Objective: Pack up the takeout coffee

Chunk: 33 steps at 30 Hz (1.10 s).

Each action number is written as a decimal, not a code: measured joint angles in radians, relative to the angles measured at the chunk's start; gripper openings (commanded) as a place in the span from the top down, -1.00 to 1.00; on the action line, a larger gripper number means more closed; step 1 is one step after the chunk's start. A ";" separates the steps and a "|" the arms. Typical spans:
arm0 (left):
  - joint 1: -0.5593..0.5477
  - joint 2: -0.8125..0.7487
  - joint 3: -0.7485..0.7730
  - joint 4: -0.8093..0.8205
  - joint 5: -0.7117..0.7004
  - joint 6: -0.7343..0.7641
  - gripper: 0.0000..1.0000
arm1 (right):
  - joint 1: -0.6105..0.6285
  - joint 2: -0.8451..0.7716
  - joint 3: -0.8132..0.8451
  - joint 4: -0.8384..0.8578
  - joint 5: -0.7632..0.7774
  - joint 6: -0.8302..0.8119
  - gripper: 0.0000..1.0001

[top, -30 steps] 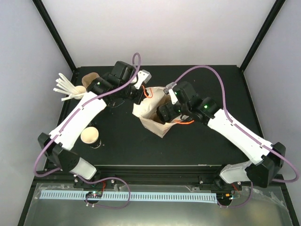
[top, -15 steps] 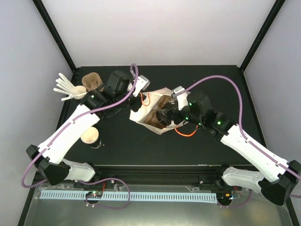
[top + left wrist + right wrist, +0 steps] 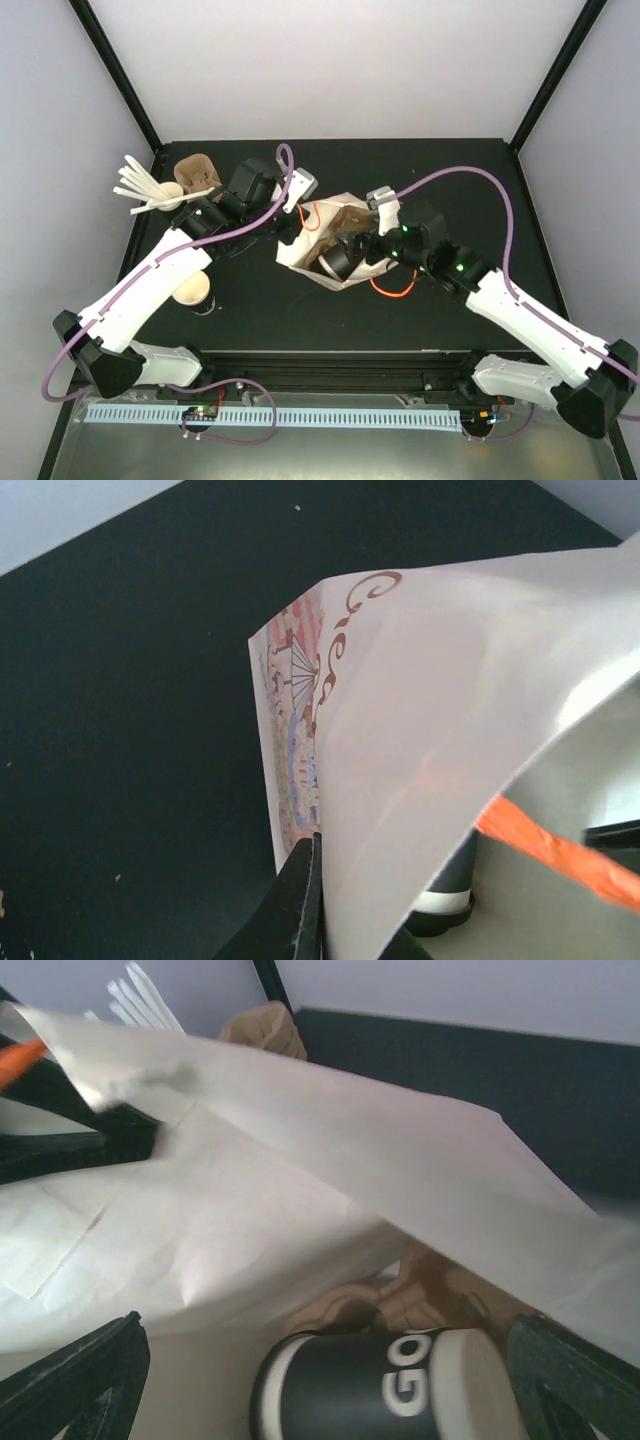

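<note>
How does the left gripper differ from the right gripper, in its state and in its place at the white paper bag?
The left gripper is shut and pinches the edge of the white paper bag; the right gripper has its fingers wide open. The left gripper sits at the bag's rim; the right gripper reaches inside the bag, with a black coffee cup between its fingers. Both are at the same bag.

A black cup (image 3: 390,1390) with white lettering is lying sideways at lower centre; a second cup (image 3: 192,290) is standing upright at left.
</note>
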 measured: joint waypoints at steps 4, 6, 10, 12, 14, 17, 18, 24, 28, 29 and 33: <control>0.006 0.010 0.005 -0.027 -0.003 -0.019 0.97 | -0.006 0.130 0.124 -0.114 -0.016 -0.033 -1.00; 0.015 0.032 0.011 -0.037 0.000 -0.026 0.97 | -0.007 0.191 0.175 -0.173 -0.016 -0.059 -1.00; 0.041 0.108 0.062 -0.087 0.019 -0.038 0.97 | -0.008 0.259 0.281 -0.319 -0.007 -0.121 -1.00; 0.055 0.147 0.103 -0.119 0.035 -0.045 0.97 | -0.007 0.326 0.457 -0.443 0.019 -0.161 -1.00; 0.070 0.172 0.124 -0.139 0.042 -0.052 0.97 | -0.007 0.436 0.772 -0.565 0.098 -0.190 -1.00; 0.111 0.187 0.105 -0.171 0.053 -0.078 0.97 | -0.070 0.456 1.019 -0.505 0.198 -0.168 -1.00; 0.138 0.185 0.074 -0.172 0.064 -0.092 0.97 | -0.129 0.415 1.012 -0.486 0.194 -0.142 -1.00; 0.296 0.156 -0.095 -0.180 0.148 -0.150 0.97 | -0.517 0.232 0.904 -0.561 0.130 -0.076 -1.00; 0.287 0.094 -0.089 -0.150 0.214 -0.167 0.97 | -0.391 0.328 0.956 -0.610 0.016 -0.124 -0.96; 0.287 0.085 -0.079 -0.153 0.225 -0.171 0.97 | -0.354 0.361 0.964 -0.628 -0.006 -0.132 -0.96; 0.280 0.077 0.009 -0.158 0.261 -0.175 0.97 | -0.201 0.467 0.978 -0.698 -0.036 -0.172 -0.87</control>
